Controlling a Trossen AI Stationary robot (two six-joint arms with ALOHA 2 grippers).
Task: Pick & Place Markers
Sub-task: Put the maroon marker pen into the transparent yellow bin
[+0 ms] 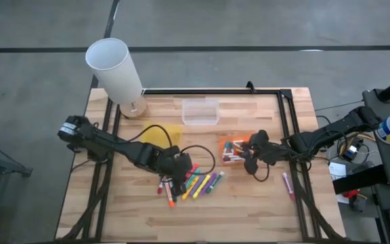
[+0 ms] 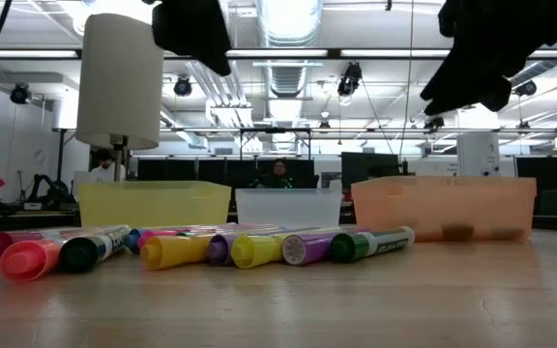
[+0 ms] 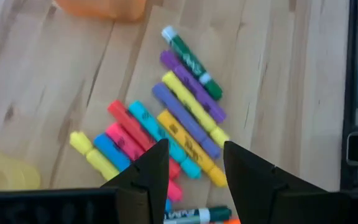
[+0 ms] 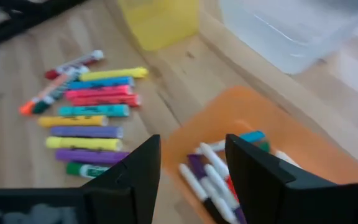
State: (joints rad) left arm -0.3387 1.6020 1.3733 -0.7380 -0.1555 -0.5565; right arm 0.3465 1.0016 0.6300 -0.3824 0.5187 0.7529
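Your left jaws (image 3: 191, 168) hang spread, empty, above the short capped plastic markers (image 3: 166, 134): light, stiff, slick; pinch one mid-barrel. Right jaws (image 4: 191, 165) spread over the orange tray (image 4: 253, 118)

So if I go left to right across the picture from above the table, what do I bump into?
White lamp → yellow tray → left gripper → marker pile → orange tray → right gripper → lone pink marker.
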